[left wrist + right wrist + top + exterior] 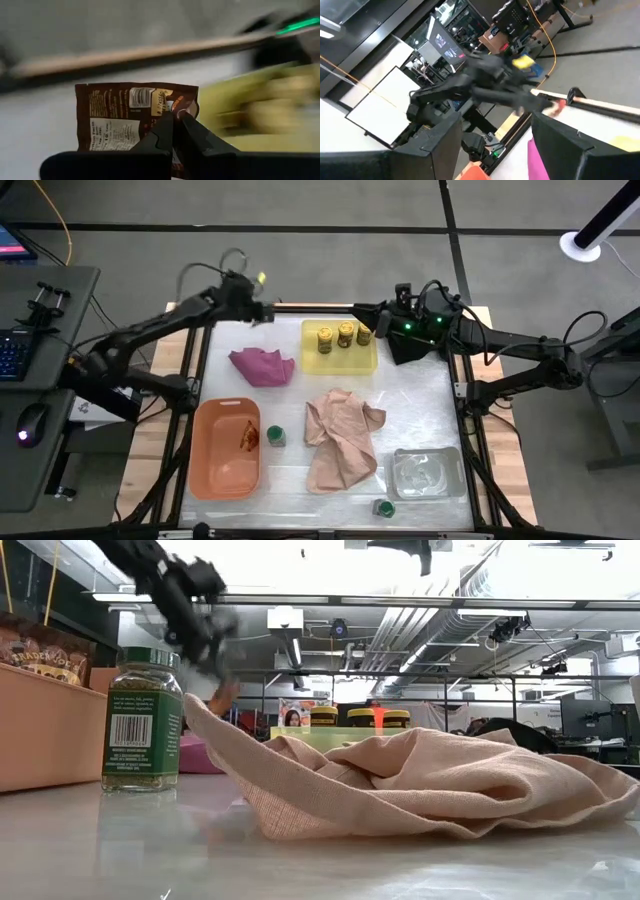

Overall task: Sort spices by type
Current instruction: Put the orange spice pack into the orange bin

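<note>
My left gripper [264, 310] is raised over the table's far edge, beyond the pink cloth [262, 366], and is shut on a flat brown packet [125, 117]. My right gripper [362, 314] hovers open at the far side of the yellow tray [312, 362], touching nothing. Three yellow-lidded jars [344, 334] stand in that tray. One green-lidded jar [276, 436] stands upright on the table between the orange tray [212, 472] and the tan cloth [340, 440]. Another green-lidded jar [384, 507] sits near the near edge. A second packet [248, 437] lies in the orange tray. My left gripper pinches the brown packet between its two fingertips [166, 125], on the printed face near one side edge [187, 106]. The packet stands flat beyond the fingers, held up off the table.
A black cloth [405, 345] lies under the right arm beside the yellow tray. A clear tray [428, 472] sits at the near right. The tan cloth is crumpled mid-table and fills much of the low view [420, 780]. Desks and a keyboard stand left of the table.
</note>
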Robot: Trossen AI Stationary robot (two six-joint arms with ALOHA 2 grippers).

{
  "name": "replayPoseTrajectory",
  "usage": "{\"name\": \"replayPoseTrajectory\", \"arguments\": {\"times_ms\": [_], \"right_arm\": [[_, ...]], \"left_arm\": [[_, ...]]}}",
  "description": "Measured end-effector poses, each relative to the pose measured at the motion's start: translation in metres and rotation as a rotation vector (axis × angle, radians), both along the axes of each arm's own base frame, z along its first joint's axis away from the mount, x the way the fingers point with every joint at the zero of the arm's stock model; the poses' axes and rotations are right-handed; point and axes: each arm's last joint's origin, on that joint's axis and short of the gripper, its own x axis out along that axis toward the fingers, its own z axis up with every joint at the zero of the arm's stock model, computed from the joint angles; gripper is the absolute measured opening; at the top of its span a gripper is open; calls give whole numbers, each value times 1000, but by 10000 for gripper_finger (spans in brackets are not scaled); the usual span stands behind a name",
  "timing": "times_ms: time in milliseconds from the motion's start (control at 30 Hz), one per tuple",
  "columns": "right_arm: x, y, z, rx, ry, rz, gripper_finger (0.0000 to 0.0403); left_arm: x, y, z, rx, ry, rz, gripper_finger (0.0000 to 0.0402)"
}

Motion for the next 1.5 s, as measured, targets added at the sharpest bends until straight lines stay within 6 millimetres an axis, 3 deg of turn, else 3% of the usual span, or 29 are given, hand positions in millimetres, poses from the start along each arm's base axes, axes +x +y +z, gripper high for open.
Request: {"name": "replayPoseTrajectory", "arguments": {"times_ms": [233,433,667,833,1000,1233,1500], "right_arm": [[4,3,4,-157,-10,120,232],[15,2,3,-219,-67,173,232],[25,0,-4,-189,-54,188,232],[26,4,-2,-204,-96,323,232],[35,10,0,-232,-192,452,232],[55,9,-11,-235,-243,464,232],[63,10,-7,-254,-429,543,232]], "left_arm": [[-18,-50,101,159,-575,-391,0],[-29,-92,139,196,-854,-540,0],[-14,-120,153,196,-1013,-664,0],[2,-130,155,191,-1075,-724,0],[12,-137,158,206,-1147,-786,0],[21,-142,161,221,-1225,-832,0],[34,-142,153,186,-1199,-845,0]]}}
